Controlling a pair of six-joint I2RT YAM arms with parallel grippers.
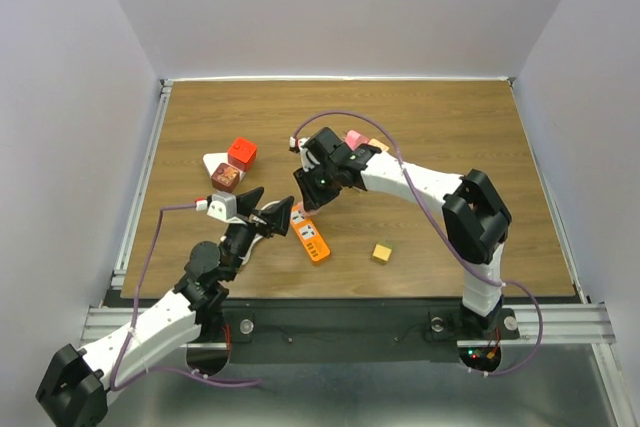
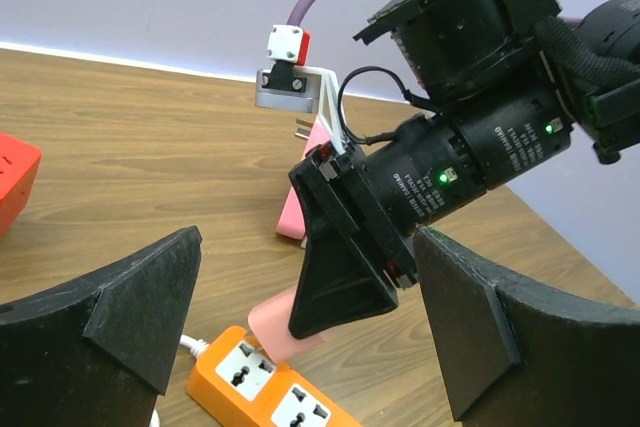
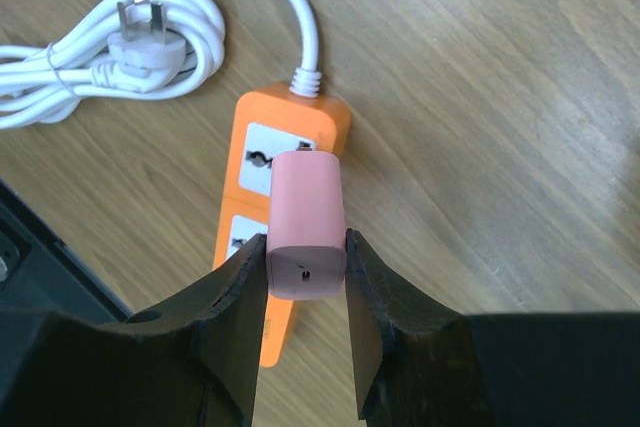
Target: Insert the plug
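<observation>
while my right claw [image 3: 306,250] clenches the pink plug [image 3: 306,202] by its sides, i see its long axis running out along the fingers, far end aimed down over the orange power strip [image 3: 300,117]; left claw [image 1: 270,204] gapes wide nearby.

place: robot lab cell | cues: plain white walls [image 1: 60,97], wooden table [image 1: 450,127] (aluminium rail [image 1: 560,319] in front)

Pink plug [image 3: 307,222] over orange power strip [image 3: 300,113]
</observation>
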